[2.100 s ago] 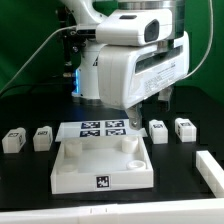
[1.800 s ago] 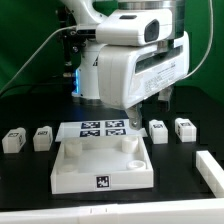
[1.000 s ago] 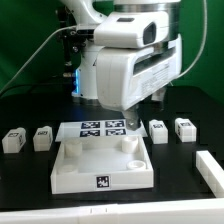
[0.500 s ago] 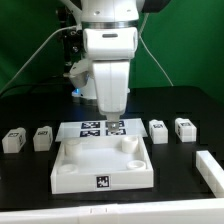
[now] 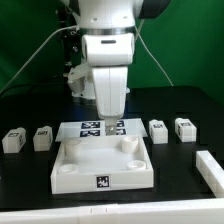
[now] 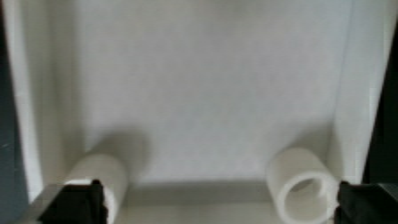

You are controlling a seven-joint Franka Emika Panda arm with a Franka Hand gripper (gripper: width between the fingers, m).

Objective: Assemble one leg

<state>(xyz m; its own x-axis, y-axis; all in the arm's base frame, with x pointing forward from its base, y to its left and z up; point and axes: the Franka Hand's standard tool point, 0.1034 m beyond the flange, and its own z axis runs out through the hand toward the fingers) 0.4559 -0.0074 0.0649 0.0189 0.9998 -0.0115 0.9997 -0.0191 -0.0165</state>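
Four legs, small white blocks with marker tags, lie on the black table: two on the exterior view's left (image 5: pixel 13 140) (image 5: pixel 42 137) and two on its right (image 5: pixel 158 131) (image 5: pixel 185 127). None shows in the wrist view. My gripper (image 5: pixel 108 121) hangs above the far part of the large white square panel (image 5: pixel 92 160), away from all the legs. In the wrist view my gripper (image 6: pixel 224 204) is open and empty, its dark fingertips (image 6: pixel 75 203) spread wide over the panel (image 6: pixel 205 90) and its two round corner sockets (image 6: pixel 100 174) (image 6: pixel 304 181).
The marker board (image 5: pixel 92 128) lies flat behind the panel, partly hidden by my hand. A long white bar (image 5: pixel 210 170) lies at the exterior view's right near the table's front. A green backdrop and cables stand behind the arm.
My hand has twisted about its upright axis until its narrow side faces the exterior camera, still pointing straight down. It has shifted a little to the left, over the panel's far edge. The legs have not moved.
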